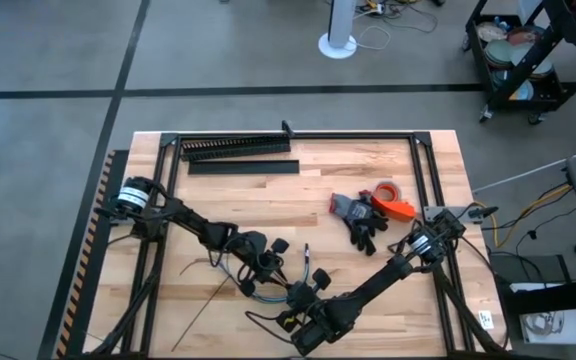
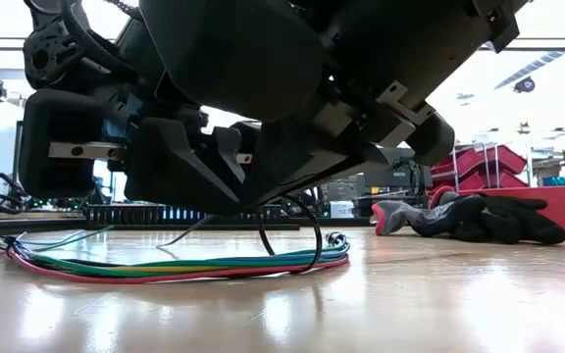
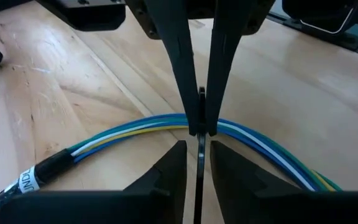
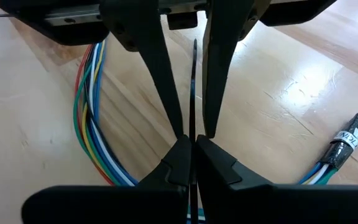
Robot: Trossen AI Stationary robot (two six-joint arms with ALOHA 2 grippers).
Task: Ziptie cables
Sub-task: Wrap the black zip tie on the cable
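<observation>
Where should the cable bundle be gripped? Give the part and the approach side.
Grip the cable bundle mid-arc, on the bare coloured wires, not the labelled end. Come straight down, straddling it: it lies flat on the table, so only its sides are free.

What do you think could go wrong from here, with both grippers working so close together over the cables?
Only the right gripper pinches one thin ziptie over the cables; the left gripper and right gripper nearly meet, so they might collide. The strip could slip from the pinch. The loose bundle might shift on the table.
</observation>
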